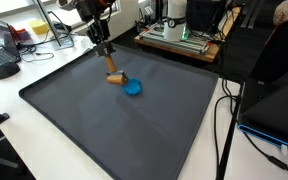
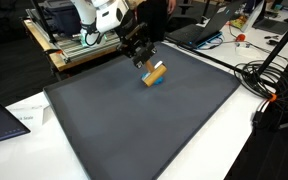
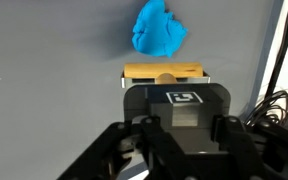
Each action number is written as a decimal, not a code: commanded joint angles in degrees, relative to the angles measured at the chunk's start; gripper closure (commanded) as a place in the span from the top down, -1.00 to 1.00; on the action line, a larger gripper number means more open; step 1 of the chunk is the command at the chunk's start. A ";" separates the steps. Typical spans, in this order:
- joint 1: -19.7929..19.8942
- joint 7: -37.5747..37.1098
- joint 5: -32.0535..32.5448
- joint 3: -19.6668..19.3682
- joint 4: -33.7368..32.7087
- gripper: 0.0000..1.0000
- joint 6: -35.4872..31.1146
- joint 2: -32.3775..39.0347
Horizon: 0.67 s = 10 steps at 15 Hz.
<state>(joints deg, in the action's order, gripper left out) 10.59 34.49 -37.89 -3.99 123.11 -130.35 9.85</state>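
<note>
The wooden roller (image 3: 165, 72) is partly covered by the gripper (image 3: 167, 84) in the wrist view; the blue lump (image 2: 160, 82) is largely hidden in an exterior view.

A large mat (image 1: 104, 130) lies on the table. Above its far part a wooden roller is held tilted, with a crumpled lump (image 1: 133, 88) below it. The gripper (image 1: 105, 52) holds the roller by its handle. Cables (image 1: 224, 120) run beside the mat's right edge.
</note>
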 commanded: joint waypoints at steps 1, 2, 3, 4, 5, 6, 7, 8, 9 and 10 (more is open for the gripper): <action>1.29 -0.72 -2.69 -0.32 -2.80 -0.57 3.50 1.13; 1.64 -0.99 -3.08 -0.49 -3.07 -0.57 4.29 1.34; 2.22 -1.02 -3.96 -0.77 -3.24 -0.57 5.22 1.41; 2.87 -0.76 -5.09 -1.07 -3.42 -0.57 6.32 1.48; 3.55 -0.72 -6.32 -1.53 -3.48 -0.57 7.41 1.46; 4.13 -0.87 -7.16 -1.98 -3.58 -0.57 8.50 1.51; 4.74 -1.02 -8.21 -2.49 -3.63 -0.57 9.81 1.52; 5.37 -1.06 -9.12 -3.02 -3.74 -0.57 11.38 1.57; 5.77 -1.25 -9.94 -3.53 -3.68 -0.57 12.30 1.59; 6.12 -1.24 -10.67 -4.00 -3.64 -0.57 13.32 1.65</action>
<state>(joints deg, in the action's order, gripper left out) 15.34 33.65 -45.07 -6.90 120.73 -121.32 11.40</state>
